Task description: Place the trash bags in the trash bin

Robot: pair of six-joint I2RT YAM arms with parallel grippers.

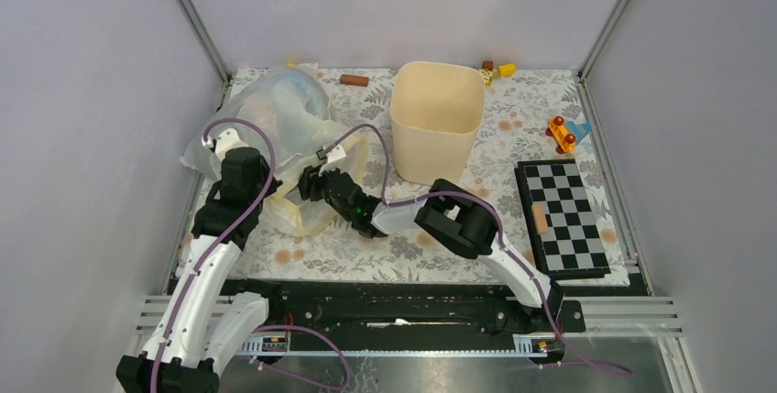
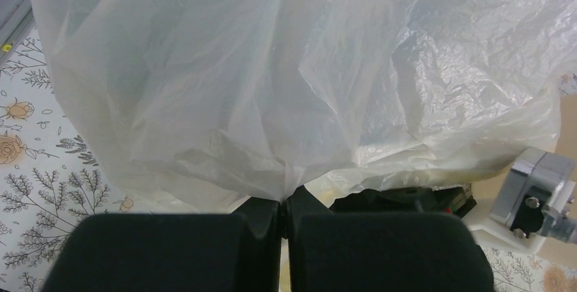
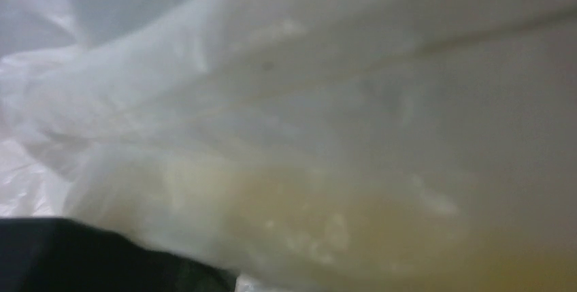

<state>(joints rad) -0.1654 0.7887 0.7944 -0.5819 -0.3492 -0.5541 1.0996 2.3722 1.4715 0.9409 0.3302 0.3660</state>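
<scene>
The cream-beige trash bin (image 1: 436,118) stands upright and open at the back middle. To its left lies a heap of plastic bags. A bluish tint that may be the pale blue trash bag (image 1: 291,100) shows in it, beside bulky whitish film (image 1: 213,141) and a pale yellow bag (image 1: 307,210). My left gripper (image 2: 284,203) is shut on a fold of whitish translucent film (image 2: 224,115); I cannot tell which bag it belongs to. My right gripper (image 1: 316,182) is pressed into the yellow bag. Film fills its wrist view (image 3: 326,169) and hides one finger.
A chessboard (image 1: 561,219) with a small wooden piece lies at the right. Toy blocks (image 1: 563,132) sit at the far right, a yellow toy (image 1: 499,70) and a brown cylinder (image 1: 354,80) at the back. Walls close three sides.
</scene>
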